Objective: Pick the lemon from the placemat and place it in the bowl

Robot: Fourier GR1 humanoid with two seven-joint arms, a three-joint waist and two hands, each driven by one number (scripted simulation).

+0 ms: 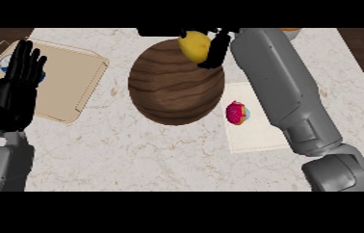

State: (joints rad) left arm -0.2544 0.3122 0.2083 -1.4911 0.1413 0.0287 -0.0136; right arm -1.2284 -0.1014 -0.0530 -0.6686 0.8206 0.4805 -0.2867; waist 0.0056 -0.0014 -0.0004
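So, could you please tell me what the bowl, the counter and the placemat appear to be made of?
The bowl looks like dark wood with a matte finish: wavy brown grain bands run across it. The counter looks like pale polished stone, perhaps marble, given its thin brownish veins. The placemat is plain, flat and off-white, possibly cloth or paper; no weave shows.
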